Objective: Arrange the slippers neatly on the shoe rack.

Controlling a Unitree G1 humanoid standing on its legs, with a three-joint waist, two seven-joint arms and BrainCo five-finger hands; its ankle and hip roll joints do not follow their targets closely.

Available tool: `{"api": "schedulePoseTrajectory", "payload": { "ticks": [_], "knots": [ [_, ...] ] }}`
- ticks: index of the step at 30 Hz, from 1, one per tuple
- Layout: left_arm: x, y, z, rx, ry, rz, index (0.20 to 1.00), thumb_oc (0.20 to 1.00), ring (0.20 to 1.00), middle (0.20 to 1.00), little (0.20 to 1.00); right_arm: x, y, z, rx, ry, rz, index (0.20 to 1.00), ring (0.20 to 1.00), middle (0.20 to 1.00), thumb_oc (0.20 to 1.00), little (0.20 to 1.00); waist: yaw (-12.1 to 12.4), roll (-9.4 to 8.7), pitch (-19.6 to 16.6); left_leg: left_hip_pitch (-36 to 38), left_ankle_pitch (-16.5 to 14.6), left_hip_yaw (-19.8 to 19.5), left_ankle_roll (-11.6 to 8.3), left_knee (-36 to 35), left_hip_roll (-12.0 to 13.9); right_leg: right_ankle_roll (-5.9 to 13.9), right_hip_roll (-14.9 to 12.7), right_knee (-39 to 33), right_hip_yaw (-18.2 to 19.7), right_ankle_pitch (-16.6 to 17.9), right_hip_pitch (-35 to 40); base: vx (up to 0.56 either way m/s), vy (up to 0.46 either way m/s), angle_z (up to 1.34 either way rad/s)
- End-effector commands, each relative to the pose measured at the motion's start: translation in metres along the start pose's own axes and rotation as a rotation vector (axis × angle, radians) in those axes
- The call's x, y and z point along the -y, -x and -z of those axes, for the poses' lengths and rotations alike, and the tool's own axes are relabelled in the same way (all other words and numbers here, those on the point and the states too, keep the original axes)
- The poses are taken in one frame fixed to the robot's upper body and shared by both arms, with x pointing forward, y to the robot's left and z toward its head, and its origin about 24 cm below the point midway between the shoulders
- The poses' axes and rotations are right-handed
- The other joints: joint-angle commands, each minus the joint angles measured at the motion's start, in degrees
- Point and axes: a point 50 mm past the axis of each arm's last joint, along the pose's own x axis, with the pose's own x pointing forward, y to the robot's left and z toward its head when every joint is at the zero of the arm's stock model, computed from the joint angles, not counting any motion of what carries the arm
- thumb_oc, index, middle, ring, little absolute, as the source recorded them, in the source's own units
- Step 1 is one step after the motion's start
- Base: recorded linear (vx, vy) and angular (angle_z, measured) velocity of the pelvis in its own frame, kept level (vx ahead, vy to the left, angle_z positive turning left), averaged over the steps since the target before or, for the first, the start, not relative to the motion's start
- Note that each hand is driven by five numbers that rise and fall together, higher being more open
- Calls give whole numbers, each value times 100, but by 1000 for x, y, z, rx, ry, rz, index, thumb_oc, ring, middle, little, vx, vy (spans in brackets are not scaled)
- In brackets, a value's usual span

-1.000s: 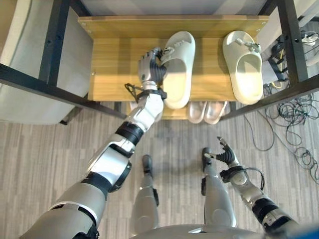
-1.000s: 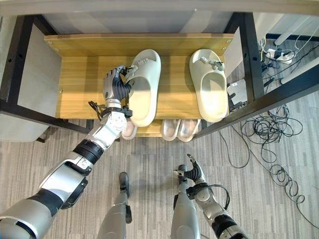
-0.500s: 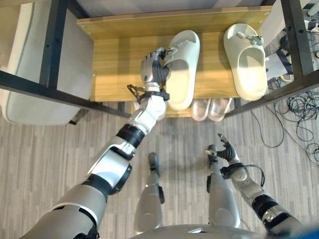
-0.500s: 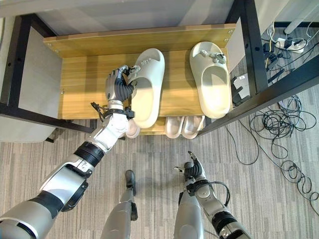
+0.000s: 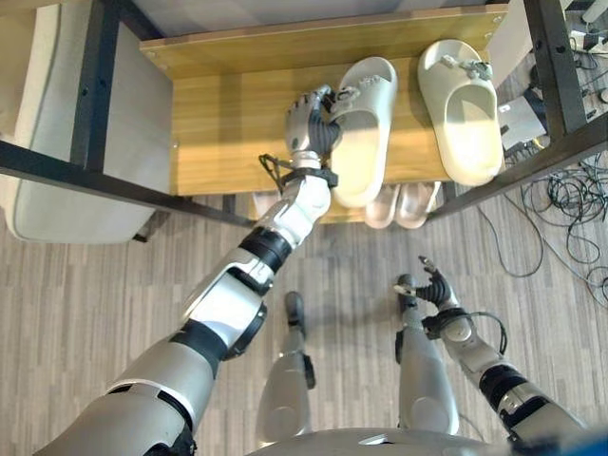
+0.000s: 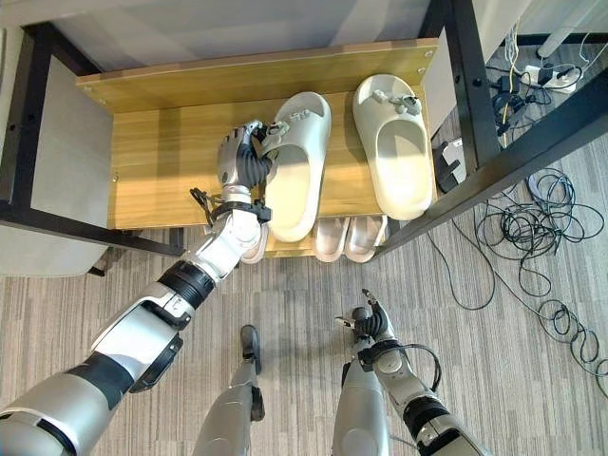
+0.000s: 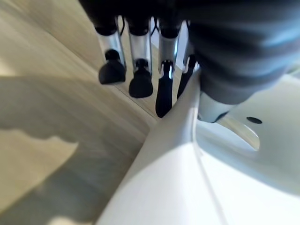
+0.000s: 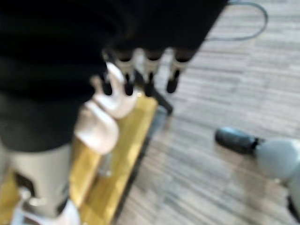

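Observation:
Two cream slippers lie toes away from me on the wooden top shelf (image 5: 223,123). My left hand (image 5: 309,122) is shut on the left edge of the left slipper (image 5: 369,128). In the left wrist view its fingers (image 7: 139,77) run down the outside of the slipper's wall (image 7: 183,140), with the thumb inside. The right slipper (image 5: 463,112) lies a short gap away, near the shelf's right end. My right hand (image 5: 433,290) hangs low over the floor, open and holding nothing.
A pair of pale pink slippers (image 5: 399,204) sits on the lower shelf (image 8: 119,154), seen past my right fingers (image 8: 149,75). Black frame bars (image 5: 95,85) cross on both sides. Cables (image 5: 570,204) lie on the floor at the right. A grey cushion (image 5: 43,190) is at the left.
My left hand has slid the left slipper to the right, narrowing the gap to the other slipper. The camera has shifted a little. The right hand stays low.

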Motion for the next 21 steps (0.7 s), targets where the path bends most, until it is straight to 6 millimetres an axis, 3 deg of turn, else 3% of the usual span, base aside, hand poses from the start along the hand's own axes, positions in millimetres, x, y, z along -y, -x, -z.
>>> {"api": "schedulePoseTrajectory", "payload": {
  "ticks": [1,5,13,19,21],
  "knots": [
    [46,33,17,-145,-95,229,200,200,200,200,200,5,-8,-24,106,-18,-11,1000,1000,1000,1000,1000,-301,79,261,50,51,-292,-275,14,576,324,-173,866,-5,-418,-404,0,0,0],
    [37,23,22,-159,-129,205,200,200,200,200,200,7,-7,-21,100,-14,-16,1000,1000,1000,1000,1000,-348,53,242,68,31,-273,-287,14,593,342,-171,866,2,-422,-421,0,0,0],
    [0,-12,38,-229,-188,125,200,200,200,200,200,11,1,-7,84,14,-41,1000,1000,1000,1000,1000,-512,-9,210,97,25,-213,-321,14,641,379,-138,797,15,-374,-416,13,3,-4],
    [0,-15,34,-227,-199,147,200,200,200,200,200,11,4,-3,77,16,-59,1000,1000,1000,1000,1000,-580,-30,203,106,24,-189,-309,14,634,382,-128,800,22,-348,-415,3,0,-2],
    [3,-13,35,-229,-201,159,282,282,282,282,282,12,3,-6,82,4,-56,1000,1000,1000,1000,1000,-578,-50,218,119,15,-178,-301,14,630,382,-129,809,28,-343,-413,0,0,0]
  ]
}}
